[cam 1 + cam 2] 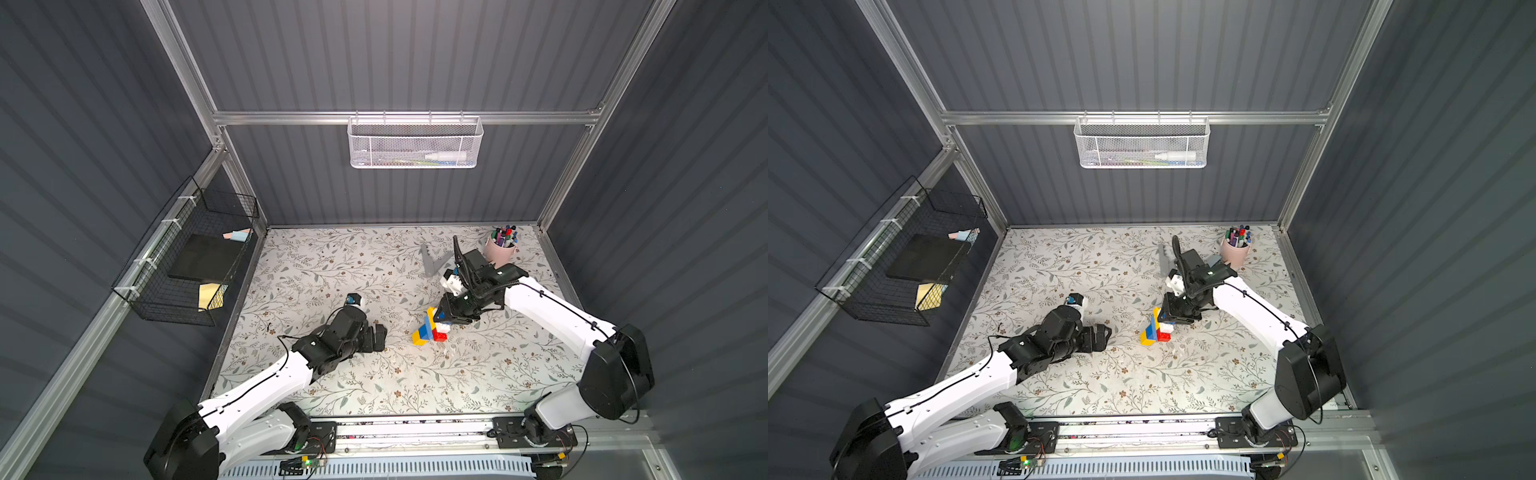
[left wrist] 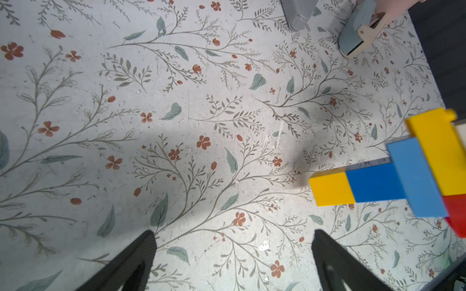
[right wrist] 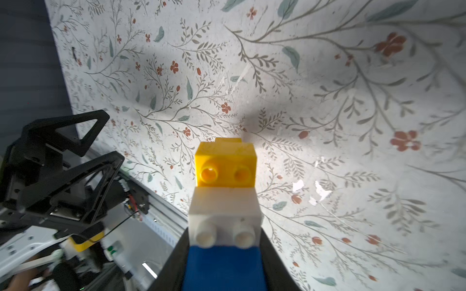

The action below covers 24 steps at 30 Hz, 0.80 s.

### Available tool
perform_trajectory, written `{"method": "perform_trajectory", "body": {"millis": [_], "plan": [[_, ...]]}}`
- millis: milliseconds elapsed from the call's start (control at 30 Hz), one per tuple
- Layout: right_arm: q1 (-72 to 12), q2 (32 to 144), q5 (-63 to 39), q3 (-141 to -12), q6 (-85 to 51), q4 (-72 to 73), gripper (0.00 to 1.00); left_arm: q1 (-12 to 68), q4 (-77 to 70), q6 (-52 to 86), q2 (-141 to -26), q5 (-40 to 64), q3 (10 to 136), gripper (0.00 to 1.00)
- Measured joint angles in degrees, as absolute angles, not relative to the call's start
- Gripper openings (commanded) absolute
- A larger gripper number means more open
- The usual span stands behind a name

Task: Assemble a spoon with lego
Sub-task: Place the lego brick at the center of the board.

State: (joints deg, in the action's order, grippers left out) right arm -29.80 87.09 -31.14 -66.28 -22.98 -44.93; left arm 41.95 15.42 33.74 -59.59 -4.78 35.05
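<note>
The left arm (image 1: 257,390), mounted at 7 o'clock, and the right arm (image 1: 552,311), mounted at 5 o'clock, have white shells, bulky black joints and thin black cables clipped along them. The left claw (image 2: 234,233) is black, with fingers shaped as open triangular frames.

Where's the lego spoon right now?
In both top views the spoon is near the table's middle, gripped by the right gripper, the open left gripper close on its left.

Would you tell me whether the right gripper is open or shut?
The right gripper is shut on the spoon: in the right wrist view its black fingers clamp both sides of the blue brick.
</note>
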Motion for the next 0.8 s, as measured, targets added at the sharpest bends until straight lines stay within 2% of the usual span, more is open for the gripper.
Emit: {"method": "perform_trajectory", "body": {"millis": [267,633,700,800], "plan": [[-22.6,91.2,-52.0,-56.0,-30.2,-25.2,0.28,42.0,18.1,32.9,-59.4,-6.0,38.7,0.99],[-20.7,106.6,-65.0,-52.0,-38.5,-7.0,0.27,42.0,19.7,31.9,-60.2,-8.0,40.5,0.99],[-20.7,108.2,-66.4,-52.0,-39.3,-4.8,0.31,42.0,19.9,31.7,-61.1,-8.2,40.8,0.99],[-20.7,109.8,-67.6,-52.0,-39.8,-3.0,0.45,42.0,20.0,31.4,-62.3,-8.4,41.1,0.99]]}}
